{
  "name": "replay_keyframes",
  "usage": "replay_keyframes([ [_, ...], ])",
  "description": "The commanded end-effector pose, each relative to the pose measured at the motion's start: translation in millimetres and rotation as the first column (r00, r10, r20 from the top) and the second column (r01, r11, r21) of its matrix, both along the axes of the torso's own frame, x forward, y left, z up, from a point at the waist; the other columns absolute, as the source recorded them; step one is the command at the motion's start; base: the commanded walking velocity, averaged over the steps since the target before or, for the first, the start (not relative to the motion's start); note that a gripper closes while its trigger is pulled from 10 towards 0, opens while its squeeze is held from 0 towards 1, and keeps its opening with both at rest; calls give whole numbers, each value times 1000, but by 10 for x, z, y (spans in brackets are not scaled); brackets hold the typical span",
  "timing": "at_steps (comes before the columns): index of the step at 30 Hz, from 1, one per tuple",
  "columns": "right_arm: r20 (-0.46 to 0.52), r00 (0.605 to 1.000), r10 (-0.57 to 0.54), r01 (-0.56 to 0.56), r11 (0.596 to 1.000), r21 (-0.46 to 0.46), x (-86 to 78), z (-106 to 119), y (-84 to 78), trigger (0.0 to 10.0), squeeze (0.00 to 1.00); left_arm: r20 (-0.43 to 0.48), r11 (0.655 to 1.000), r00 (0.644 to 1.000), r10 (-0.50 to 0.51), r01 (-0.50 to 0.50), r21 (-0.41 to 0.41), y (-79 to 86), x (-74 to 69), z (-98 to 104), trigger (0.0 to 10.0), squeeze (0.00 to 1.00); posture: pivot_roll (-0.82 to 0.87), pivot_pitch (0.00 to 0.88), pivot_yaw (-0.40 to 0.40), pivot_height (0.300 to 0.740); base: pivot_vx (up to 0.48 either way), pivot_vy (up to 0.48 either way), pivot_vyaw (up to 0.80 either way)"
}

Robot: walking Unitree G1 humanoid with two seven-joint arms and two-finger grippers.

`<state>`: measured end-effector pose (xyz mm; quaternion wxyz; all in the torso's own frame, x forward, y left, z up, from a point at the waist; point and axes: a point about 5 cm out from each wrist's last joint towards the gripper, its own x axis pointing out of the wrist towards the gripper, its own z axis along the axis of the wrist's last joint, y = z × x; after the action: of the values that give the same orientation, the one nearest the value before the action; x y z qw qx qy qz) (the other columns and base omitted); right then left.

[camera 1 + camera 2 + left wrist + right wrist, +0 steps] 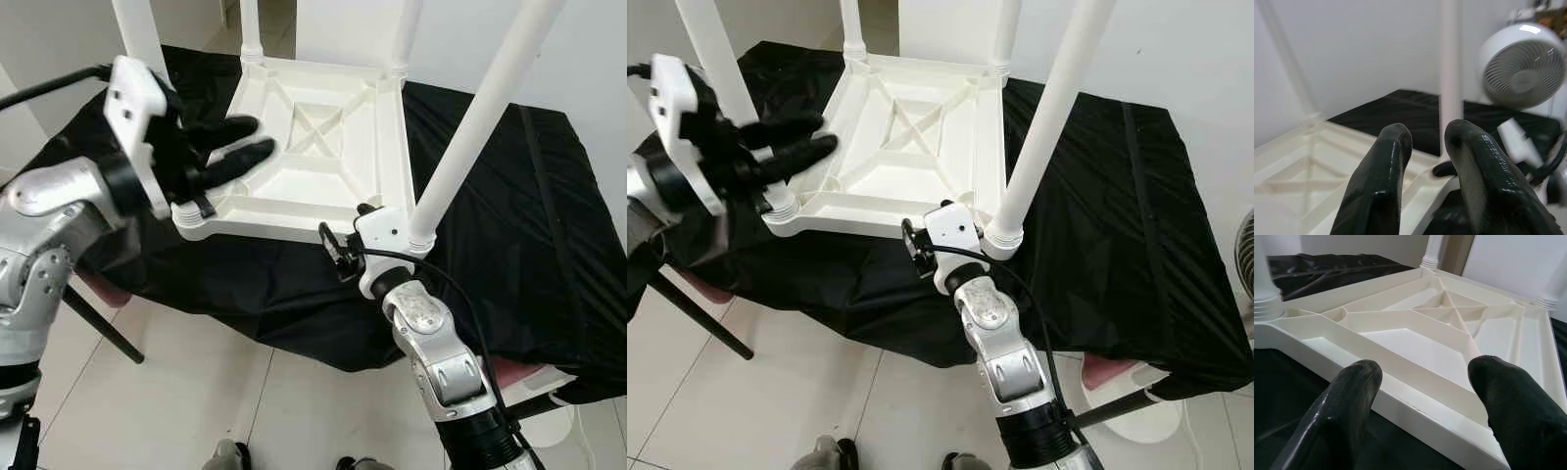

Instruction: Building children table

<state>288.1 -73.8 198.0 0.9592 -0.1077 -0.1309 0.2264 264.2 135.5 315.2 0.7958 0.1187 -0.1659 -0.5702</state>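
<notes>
The white children's table (313,147) lies upside down on the black-covered surface (529,225), legs up. The left hand (240,147) hovers released over its near-left corner; the right hand (1422,382), released, faces the near edge.

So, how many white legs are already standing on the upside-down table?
4, one at each corner of the table top: near left leg by the left gripper, near right leg beside the right gripper, far left leg, far right leg.
</notes>
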Motion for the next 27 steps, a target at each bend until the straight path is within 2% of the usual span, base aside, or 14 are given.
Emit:
replay_keyframes([
  [1,26,994,109,-109,994,6,-90,30,102,10000,0,-8,1000,1000,-27,27,8,-48,-77,14,10000,0,-37,142,9,740,0,0,0],
  [2,54,965,255,-256,967,3,-213,69,245,10000,1000,5,999,999,44,-44,11,7,-16,41,10000,0,-36,145,16,740,0,0,0],
  [6,66,958,278,-278,961,-5,-232,84,286,10000,1000,20,985,985,169,-169,29,97,92,20,10000,0,-36,147,20,740,0,0,0],
  [7,70,959,275,-275,961,-6,-232,93,285,10000,129,11,949,949,314,-314,29,217,223,-21,10000,0,-34,150,19,740,0,0,0],
  [9,70,959,275,-275,961,-6,-232,93,285,10000,129,11,949,949,314,-314,29,217,223,-21,10000,0,-34,150,19,740,0,0,0],
  [10,70,961,266,-267,964,-1,-226,97,281,10000,0,-1,894,894,448,-447,28,335,332,-56,10000,0,-34,150,19,740,0,0,0],
  [11,65,966,248,-249,968,5,-225,88,257,10000,0,-32,813,812,583,-582,22,502,427,-122,10000,0,-39,152,17,740,0,0,0],
  [14,55,973,225,-226,974,11,-231,63,217,10000,0,-76,741,738,670,-672,7,657,462,-204,10000,0,-39,150,14,740,0,0,0],
  [15,23,984,176,-177,983,42,-239,5,141,10000,0,-123,650,645,754,-760,-4,843,437,-334,10000,1000,-39,149,10,740,0,0,0],
  [17,13,988,157,-158,986,52,-242,-15,110,10000,0,-136,602,597,791,-799,-10,917,424,-383,10000,1000,-38,149,10,740,0,0,0],
  [20,13,988,157,-158,986,52,-242,-15,110,10000,0,-136,602,597,791,-799,-10,917,424,-383,10000,1000,-38,149,10,740,0,0,0],
  [22,6,989,147,-147,987,61,-242,-29,85,10000,0,-154,549,545,824,-836,-19,985,419,-413,10000,1000,-39,150,10,740,0,0,0],
  [24,6,990,144,-144,988,63,-238,-41,56,10000,0,-173,437,439,882,-898,-54,1124,461,-417,10000,1000,-42,149,8,740,0,0,0],
  [27,7,989,145,-145,987,63,-231,-39,52,10000,0,-178,415,420,890,-907,-66,1157,489,-397,10000,1000,-43,145,12,740,0,0,0],
])
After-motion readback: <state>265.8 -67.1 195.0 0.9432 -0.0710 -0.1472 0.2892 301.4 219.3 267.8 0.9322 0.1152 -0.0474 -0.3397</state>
